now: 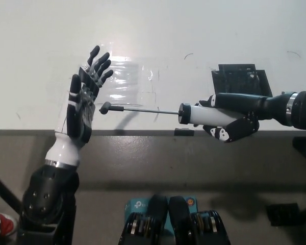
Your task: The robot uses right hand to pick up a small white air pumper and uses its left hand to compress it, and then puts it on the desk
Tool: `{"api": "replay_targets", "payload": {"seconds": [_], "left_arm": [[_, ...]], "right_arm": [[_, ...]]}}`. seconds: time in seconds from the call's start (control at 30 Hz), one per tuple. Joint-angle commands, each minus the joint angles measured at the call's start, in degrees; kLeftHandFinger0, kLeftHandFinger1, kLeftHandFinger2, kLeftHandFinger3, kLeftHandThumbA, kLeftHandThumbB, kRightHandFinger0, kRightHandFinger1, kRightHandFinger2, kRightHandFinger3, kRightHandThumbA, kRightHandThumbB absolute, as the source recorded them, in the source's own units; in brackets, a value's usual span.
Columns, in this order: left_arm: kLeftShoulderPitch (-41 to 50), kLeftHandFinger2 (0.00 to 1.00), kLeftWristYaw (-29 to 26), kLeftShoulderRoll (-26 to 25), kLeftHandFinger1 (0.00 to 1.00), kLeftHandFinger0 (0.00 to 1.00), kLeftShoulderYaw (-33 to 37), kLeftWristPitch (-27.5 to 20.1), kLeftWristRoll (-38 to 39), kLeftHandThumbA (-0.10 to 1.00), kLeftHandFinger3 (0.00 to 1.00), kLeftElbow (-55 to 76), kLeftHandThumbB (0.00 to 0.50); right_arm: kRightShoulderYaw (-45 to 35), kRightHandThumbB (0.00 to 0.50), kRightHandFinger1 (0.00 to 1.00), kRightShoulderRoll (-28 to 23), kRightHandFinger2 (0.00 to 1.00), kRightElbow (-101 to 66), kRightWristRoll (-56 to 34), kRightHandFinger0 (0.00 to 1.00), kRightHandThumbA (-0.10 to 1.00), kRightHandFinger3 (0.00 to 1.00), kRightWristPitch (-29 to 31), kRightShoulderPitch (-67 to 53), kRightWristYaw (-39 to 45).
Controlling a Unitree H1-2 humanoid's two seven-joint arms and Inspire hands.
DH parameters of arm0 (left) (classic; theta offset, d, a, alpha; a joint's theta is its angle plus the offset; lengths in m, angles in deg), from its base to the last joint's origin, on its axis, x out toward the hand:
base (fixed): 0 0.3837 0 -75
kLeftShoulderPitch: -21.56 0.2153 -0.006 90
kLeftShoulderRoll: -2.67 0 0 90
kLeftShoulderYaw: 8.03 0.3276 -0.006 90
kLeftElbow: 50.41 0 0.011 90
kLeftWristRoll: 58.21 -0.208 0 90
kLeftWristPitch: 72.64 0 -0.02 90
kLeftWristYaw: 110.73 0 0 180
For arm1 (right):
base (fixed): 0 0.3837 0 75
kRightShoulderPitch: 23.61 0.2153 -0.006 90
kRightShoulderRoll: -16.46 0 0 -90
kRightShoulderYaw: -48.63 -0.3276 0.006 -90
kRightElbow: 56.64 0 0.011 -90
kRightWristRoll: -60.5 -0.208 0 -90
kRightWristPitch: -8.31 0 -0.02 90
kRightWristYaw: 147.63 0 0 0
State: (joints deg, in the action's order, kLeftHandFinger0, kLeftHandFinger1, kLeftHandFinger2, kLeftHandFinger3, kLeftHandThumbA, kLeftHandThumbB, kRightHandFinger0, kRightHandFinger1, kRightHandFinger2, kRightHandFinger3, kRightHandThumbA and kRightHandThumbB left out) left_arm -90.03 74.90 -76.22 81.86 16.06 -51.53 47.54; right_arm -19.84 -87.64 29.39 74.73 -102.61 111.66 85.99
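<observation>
Starting at frame left: your left hand (84, 109) is raised with palm facing right, fingers spread, grasping nothing. It sits just beside the pump's handle knob (105, 107), not clearly touching; looks like it's set as a flat pad to shove the plunger in. Behind it, some clear plastic sheet (125, 76) lies on the white tabletop (204, 25), upper middle.

Mid frame: the thin plunger rod (143, 110) runs horizontally and is fully extended, so no compression yet, by my read.

Right of centre: the small white air pumper (206, 115) is held level above the tabletop edge, barrel clenched in your right hand (234, 115), axis aimed straight at the left palm, which makes sense for a straight push. A black block (240, 77) sits behind that hand.

Next: close the last gap and push along the rod line, since off-axis pressure could bend it.
</observation>
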Motion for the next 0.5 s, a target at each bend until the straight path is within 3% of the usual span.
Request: {"api": "replay_targets", "payload": {"seconds": [0.0, 0.13, 0.33, 0.47], "left_arm": [[-0.25, 1.00, -0.75, 0.52, 1.00, 1.00, 0.55, 0.01, -1.87, 1.00, 1.00, 3.89, 0.272], [-0.24, 1.00, -0.92, 0.80, 1.00, 1.00, 0.83, 0.05, -2.94, 1.00, 1.00, 4.55, 0.267], [-1.06, 1.00, -0.91, 0.55, 1.00, 1.00, 1.17, -0.13, -4.84, 1.00, 1.00, 3.55, 0.259], [-1.87, 1.00, -1.01, 0.35, 1.00, 1.00, 0.78, -0.40, -5.28, 1.00, 1.00, 1.91, 0.257]], "right_arm": [[-0.34, 0.143, 0.47, -1.00, 0.71, 0.05, -0.70, 0.10, -0.10, 0.76, -0.10, 2.38, -0.38], [-0.15, 0.145, 0.50, -0.99, 0.74, 0.05, -0.81, 0.14, -0.10, 0.76, -0.39, 2.56, -0.08], [-0.15, 0.158, 0.47, -0.70, 0.71, 0.30, -1.70, 0.10, -0.10, 0.72, 0.66, 2.50, 0.25], [0.49, 0.167, 0.49, -0.61, 0.73, -1.30, -1.30, 0.11, -0.10, 0.74, -1.35, 2.76, 0.82]]}}
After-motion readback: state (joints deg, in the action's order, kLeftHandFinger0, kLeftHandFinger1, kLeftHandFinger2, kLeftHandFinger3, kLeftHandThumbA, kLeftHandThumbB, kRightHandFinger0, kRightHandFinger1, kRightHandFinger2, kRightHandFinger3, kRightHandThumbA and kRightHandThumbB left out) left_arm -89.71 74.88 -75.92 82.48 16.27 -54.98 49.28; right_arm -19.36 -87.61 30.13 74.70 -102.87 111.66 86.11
